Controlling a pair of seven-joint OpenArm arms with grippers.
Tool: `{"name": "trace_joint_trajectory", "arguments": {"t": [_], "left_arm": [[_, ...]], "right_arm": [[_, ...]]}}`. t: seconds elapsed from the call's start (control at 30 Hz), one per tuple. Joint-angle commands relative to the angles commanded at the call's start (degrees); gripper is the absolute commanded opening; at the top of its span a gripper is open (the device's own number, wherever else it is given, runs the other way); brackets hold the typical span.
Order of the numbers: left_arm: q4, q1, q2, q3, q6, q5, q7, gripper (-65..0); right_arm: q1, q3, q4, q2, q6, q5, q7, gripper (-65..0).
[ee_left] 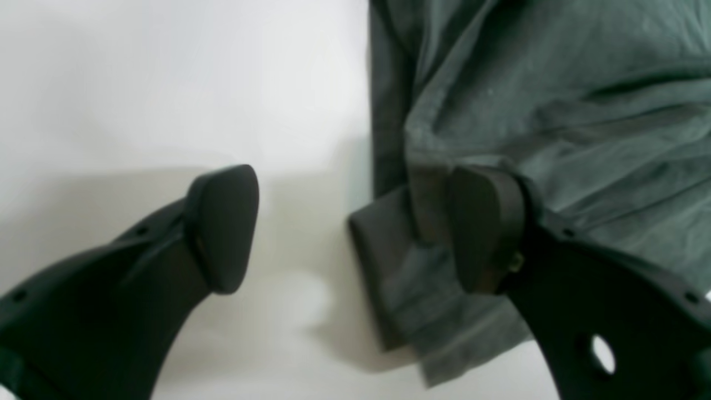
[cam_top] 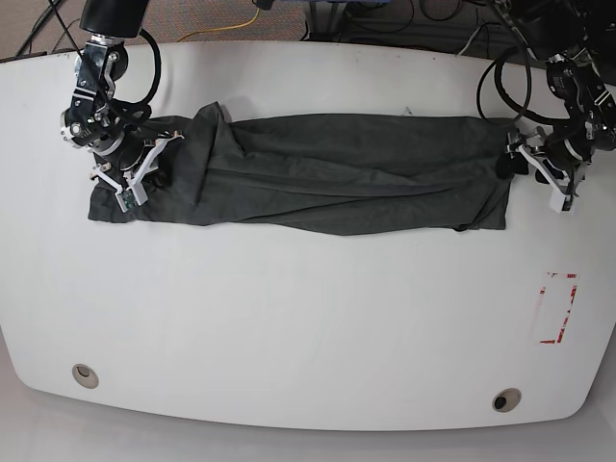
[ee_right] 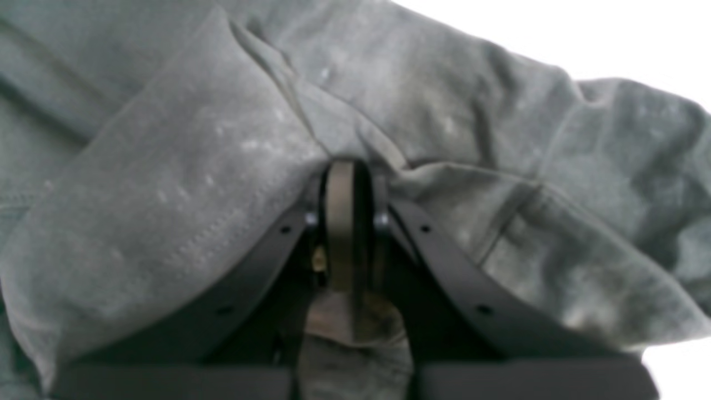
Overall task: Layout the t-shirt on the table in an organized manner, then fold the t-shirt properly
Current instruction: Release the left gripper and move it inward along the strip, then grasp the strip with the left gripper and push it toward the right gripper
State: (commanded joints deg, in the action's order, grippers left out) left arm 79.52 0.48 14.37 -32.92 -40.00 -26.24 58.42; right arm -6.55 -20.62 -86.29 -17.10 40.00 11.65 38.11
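The dark grey t-shirt (cam_top: 337,173) lies stretched in a long wrinkled band across the far half of the white table (cam_top: 289,318). My right gripper (cam_top: 144,173) is at the shirt's left end. In its wrist view the gripper (ee_right: 347,222) is shut, with a fold of t-shirt (ee_right: 194,166) pinched between the pads. My left gripper (cam_top: 520,162) is at the right end. Its wrist view shows it (ee_left: 353,230) open: one finger (ee_left: 222,228) is over bare table (ee_left: 139,83), the other finger (ee_left: 483,228) is over the edge of the t-shirt (ee_left: 555,83).
A red tape rectangle (cam_top: 558,308) marks the table near its right front. Two round grommet holes (cam_top: 85,373) (cam_top: 505,397) sit near the front edge. Cables lie beyond the table's back edge.
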Motion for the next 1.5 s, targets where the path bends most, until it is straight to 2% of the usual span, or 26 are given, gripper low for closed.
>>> {"name": "trace_joint_trajectory", "arguments": {"t": [0.2, 0.3, 0.37, 0.43, 0.53, 0.7, 0.77, 0.93, 1.03, 1.27, 1.5], "left_arm": [[-1.32, 1.58, -0.09, 7.74, 0.0, -0.26, -4.04, -15.1], [-1.32, 2.02, -0.7, 8.88, 0.0, -0.35, -4.48, -15.3], [-1.23, 2.37, -2.37, 8.97, 0.0, -0.26, -4.48, -16.4], [-1.23, 2.37, -3.08, 8.97, 0.0, -0.18, -4.48, -21.1], [-1.41, 2.37, -3.16, 8.97, 0.0, 0.0, -4.48, -32.9], [-1.32, 2.37, -3.25, 8.97, 0.0, 0.0, -4.48, -48.3], [-1.32, 2.37, -3.16, 8.97, 0.0, 0.0, -4.48, -52.4], [0.79, 2.37, -2.99, 8.62, 0.0, 0.0, -4.31, -54.2], [4.75, 2.46, -2.99, 8.53, 0.0, 0.0, -2.29, -54.2], [18.2, 3.87, -3.6, 8.79, 0.0, -0.26, 7.12, -54.2], [27.25, 3.25, -8.53, 8.97, 0.0, -0.35, 15.47, -54.2]], "right_arm": [[0.0, 0.0, 0.0, 0.09, 0.0, 0.18, 0.0, -61.0], [0.0, 0.0, 0.0, 0.09, 0.0, 0.18, 0.09, -61.0], [0.0, 0.0, 0.0, 0.09, 0.0, 0.18, 0.09, -61.0], [0.0, 0.0, 0.0, 0.09, 0.0, 0.18, 0.09, -61.0], [0.09, -0.18, 0.0, 0.09, 0.0, 0.18, 0.09, -61.0], [0.09, -0.18, 0.0, 0.09, 0.0, 0.18, 0.09, -61.0], [0.09, -0.18, 0.0, 0.09, 0.0, 0.18, 0.09, -61.0], [0.09, -0.18, 0.0, 0.09, 0.0, 0.18, 0.09, -61.0], [0.09, -0.18, 0.0, 0.09, 0.0, 0.18, 0.09, -61.0], [0.09, 0.0, 0.0, 0.09, 0.0, 0.18, 0.09, -61.0], [0.09, 0.0, 0.0, 0.09, 0.0, 0.18, 0.09, -61.0]]}}
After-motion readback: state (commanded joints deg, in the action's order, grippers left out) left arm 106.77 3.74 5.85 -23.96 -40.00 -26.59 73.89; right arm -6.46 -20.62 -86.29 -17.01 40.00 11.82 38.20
